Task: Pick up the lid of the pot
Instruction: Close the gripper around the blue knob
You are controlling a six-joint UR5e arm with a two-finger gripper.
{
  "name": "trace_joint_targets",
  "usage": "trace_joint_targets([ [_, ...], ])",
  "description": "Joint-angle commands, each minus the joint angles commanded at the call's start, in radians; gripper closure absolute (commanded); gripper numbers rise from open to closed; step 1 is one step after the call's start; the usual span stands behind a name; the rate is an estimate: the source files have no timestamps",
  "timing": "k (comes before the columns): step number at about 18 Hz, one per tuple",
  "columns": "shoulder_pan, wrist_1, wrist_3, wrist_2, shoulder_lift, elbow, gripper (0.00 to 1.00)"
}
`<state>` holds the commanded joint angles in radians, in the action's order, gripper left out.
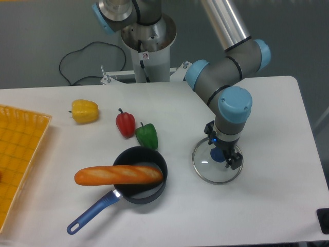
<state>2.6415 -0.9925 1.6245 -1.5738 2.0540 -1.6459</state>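
The only view looks steeply down towards the claw [223, 146]. It sits far enough back to frame tabletop [180, 218] all around it.

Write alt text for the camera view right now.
Open two-finger gripper over a transparent pot lid, fingers on either side of its blue knob. At picture left, a baguette lies across a black frying pan, with green pepper, red pepper and yellow pepper beyond.
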Motion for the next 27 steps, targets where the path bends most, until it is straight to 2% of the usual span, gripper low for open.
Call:
trace_joint_targets([
  [24, 0.000, 0.002, 0.009, -0.008, 0.015, -0.017, 0.00],
  [27, -0.002, 0.003, 0.011, -0.044, 0.020, -0.015, 0.00],
])
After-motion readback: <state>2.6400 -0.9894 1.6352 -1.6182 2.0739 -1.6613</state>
